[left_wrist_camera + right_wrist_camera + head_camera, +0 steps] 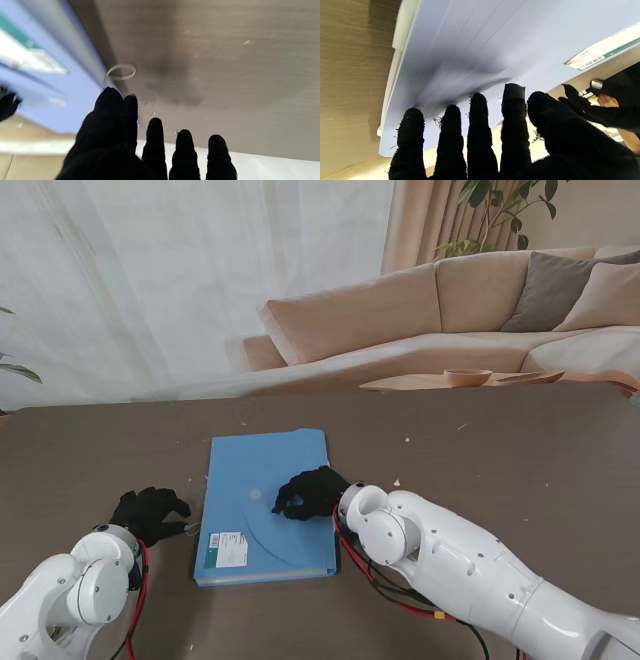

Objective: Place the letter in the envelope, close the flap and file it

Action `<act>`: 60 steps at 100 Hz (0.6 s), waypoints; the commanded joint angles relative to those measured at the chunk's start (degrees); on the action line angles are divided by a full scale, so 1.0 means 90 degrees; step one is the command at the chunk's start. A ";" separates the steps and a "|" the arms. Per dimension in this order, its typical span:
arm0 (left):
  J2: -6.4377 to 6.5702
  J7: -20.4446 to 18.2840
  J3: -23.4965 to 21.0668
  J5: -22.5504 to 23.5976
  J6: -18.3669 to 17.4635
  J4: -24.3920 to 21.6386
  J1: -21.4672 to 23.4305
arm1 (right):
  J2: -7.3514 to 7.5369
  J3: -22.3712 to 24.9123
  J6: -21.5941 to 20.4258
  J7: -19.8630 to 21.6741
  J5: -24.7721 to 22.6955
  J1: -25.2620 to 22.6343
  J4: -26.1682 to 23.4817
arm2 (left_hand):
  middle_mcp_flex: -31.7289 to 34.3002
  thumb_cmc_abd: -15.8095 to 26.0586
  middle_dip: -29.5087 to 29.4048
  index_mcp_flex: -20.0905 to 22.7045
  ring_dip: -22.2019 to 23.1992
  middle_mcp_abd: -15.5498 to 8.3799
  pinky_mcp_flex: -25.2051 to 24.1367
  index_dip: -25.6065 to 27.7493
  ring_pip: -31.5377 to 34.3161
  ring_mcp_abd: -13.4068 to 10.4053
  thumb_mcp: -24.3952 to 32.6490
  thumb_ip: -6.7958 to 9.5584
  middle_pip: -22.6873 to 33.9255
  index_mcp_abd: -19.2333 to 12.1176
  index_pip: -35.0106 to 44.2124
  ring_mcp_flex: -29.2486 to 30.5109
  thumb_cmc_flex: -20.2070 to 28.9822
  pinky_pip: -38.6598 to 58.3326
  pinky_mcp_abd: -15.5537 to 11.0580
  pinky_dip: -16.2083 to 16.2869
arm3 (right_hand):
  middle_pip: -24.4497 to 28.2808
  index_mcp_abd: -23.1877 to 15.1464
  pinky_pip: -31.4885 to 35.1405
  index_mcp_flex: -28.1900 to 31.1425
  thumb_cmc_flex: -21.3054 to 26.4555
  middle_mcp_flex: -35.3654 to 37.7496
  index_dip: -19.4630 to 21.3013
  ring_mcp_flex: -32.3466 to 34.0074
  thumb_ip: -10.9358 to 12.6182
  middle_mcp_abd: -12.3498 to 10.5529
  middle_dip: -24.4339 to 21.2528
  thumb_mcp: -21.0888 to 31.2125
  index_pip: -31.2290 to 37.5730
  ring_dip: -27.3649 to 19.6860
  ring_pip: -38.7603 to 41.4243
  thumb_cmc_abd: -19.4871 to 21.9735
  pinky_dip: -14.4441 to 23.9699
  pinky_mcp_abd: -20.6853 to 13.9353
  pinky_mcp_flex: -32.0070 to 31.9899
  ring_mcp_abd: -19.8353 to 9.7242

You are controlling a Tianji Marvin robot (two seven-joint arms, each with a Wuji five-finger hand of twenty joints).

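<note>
Brown table (520, 450) bears a blue folder (262, 480); sofa (420, 310) behind.

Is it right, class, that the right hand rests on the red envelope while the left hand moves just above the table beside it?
Not quite. The envelope is blue, not red, as the stand view shows. The rest holds: the right hand rests on it, and the left hand moves just above the table beside it.

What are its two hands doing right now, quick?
Left hand: open, fingers spread, holding nothing, beside the blue folder.
Right hand: open, fingers apart over the blue folder, gripping nothing.
</note>
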 commanded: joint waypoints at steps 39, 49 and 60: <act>0.0066 -0.0375 0.0312 -0.0146 0.0092 0.0235 -0.0065 | -0.0007 0.0017 0.0012 0.0055 0.0027 -0.0102 0.0042 | -0.0610 -0.0551 -0.0324 -0.0994 -0.0359 -0.0396 -0.0323 -0.0631 -0.0105 -0.0303 0.0629 0.0187 -0.0825 -0.0631 -0.0390 -0.0554 0.0123 -0.0187 -0.0342 -0.0116 | 0.0154 -0.0163 -0.0204 -0.0188 0.0108 -0.0220 -0.0008 0.0008 -0.0181 -0.0018 0.0046 0.0120 0.0212 0.0130 0.0158 -0.0085 -0.0099 0.0072 -0.0033 0.0329; 0.0082 -0.0496 0.0370 -0.0487 0.0181 0.0286 -0.0129 | -0.0009 0.0028 0.0013 0.0047 0.0032 -0.0109 0.0045 | -0.0654 -0.0598 -0.0316 -0.0962 -0.0371 -0.0400 -0.0332 -0.0653 -0.0113 -0.0331 0.0707 0.0195 -0.0885 -0.0606 -0.0350 -0.0596 0.0192 -0.0203 -0.0355 -0.0140 | 0.0164 -0.0164 -0.0200 -0.0182 0.0104 -0.0224 -0.0005 0.0005 -0.0185 -0.0016 0.0051 0.0140 0.0237 0.0129 0.0158 -0.0093 -0.0095 0.0071 -0.0030 0.0328; 0.0093 -0.0605 0.0413 -0.0947 0.0330 0.0321 -0.0184 | -0.0011 0.0032 0.0008 0.0042 0.0037 -0.0109 0.0051 | -0.0687 -0.0741 -0.0208 -0.0711 -0.0392 -0.0368 -0.0308 -0.0366 -0.0113 -0.0370 0.0965 0.0183 -0.1022 -0.0075 0.0207 -0.0642 0.0123 -0.0252 -0.0373 -0.0277 | 0.0172 -0.0161 -0.0196 -0.0179 0.0105 -0.0221 -0.0002 0.0013 -0.0190 -0.0016 0.0055 0.0155 0.0256 0.0131 0.0164 -0.0099 -0.0091 0.0069 -0.0028 0.0327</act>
